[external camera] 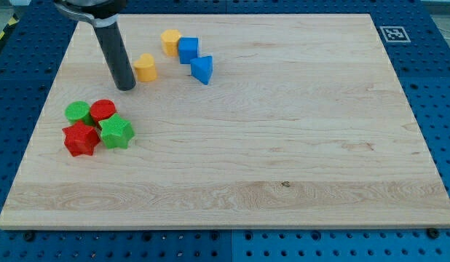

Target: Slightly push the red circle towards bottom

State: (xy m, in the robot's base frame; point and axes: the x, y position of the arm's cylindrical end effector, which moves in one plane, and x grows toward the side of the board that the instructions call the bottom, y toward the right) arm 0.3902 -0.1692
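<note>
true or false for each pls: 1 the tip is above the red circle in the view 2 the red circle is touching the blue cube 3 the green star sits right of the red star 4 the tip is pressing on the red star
1. True: my tip is above the red circle, slightly right of it.
2. False: the blue cube lies far off, beside the orange cylinder; the red circle sits beside the green circle.
3. True: the green star is right of the red star.
4. False: my tip is apart from the red star, near the yellow block.
</note>
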